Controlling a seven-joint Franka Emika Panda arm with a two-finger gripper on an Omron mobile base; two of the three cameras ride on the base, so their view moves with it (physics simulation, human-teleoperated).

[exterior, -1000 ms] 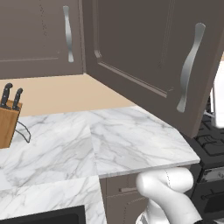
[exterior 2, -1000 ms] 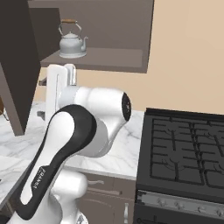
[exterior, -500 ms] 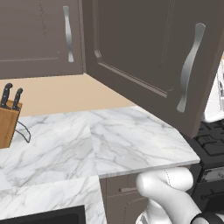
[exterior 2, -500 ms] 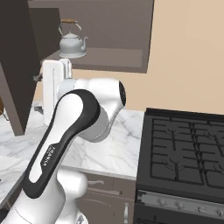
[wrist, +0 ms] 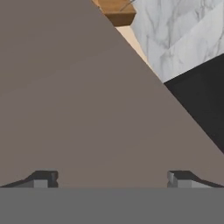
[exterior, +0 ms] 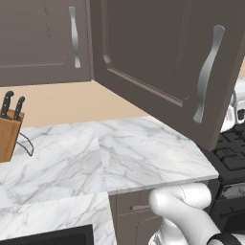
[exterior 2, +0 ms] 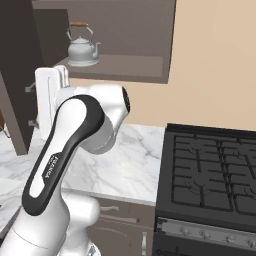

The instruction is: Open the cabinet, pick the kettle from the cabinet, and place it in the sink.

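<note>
Inside the open cabinet (exterior 2: 120, 65) sits the kettle (exterior 2: 82, 47); the tool (wrist: 111, 179) is spread apart, empty.

1. The cabinet (exterior: 158, 62), dark grey-brown with curved silver handles, has one door swung wide open.
2. The kettle (exterior 2: 82, 47), squat and silvery with a light brown arched handle, stands upright on the cabinet's shelf.
3. The sink's (exterior: 52, 238) black edge shows in the desk.

Both base views look forward over the marble counter (exterior: 143, 158) from 7 and 5 o'clock; the hand view faces the cabinet (wrist: 78, 100) door closely.
</note>
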